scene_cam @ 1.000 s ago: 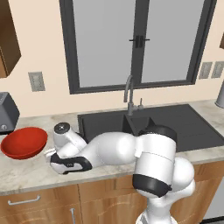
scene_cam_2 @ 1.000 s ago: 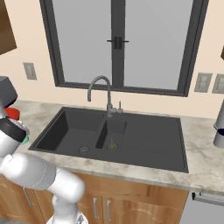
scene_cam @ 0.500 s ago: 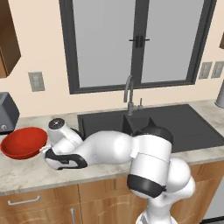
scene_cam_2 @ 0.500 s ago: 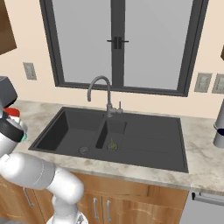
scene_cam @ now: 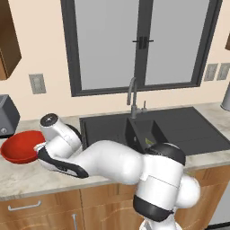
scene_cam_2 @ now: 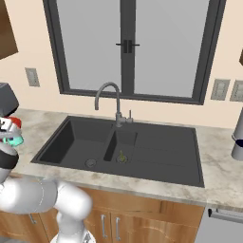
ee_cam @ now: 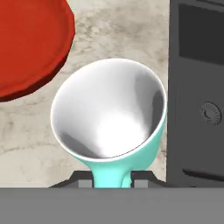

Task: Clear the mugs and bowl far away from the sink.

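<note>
While the arm reached left over the table (scene_cam: 27,179), the jaws (ee_cam: 111,178) were clamped on the teal mug's (ee_cam: 109,120) handle, mug mouth toward the camera. It sat between the red bowl (ee_cam: 30,48) and the sink's (ee_cam: 197,92) black edge, near both. Judgement: carry it level and further left, skirting the bowl rim, and set down well apart from the sink.

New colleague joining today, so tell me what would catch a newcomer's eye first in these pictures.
The light teal mug looms close in the hand view, white inside, its handle between the gripper fingertips. The wide red bowl sits on the counter left of the black sink. The white arm stretches across the counter toward the bowl.
</note>
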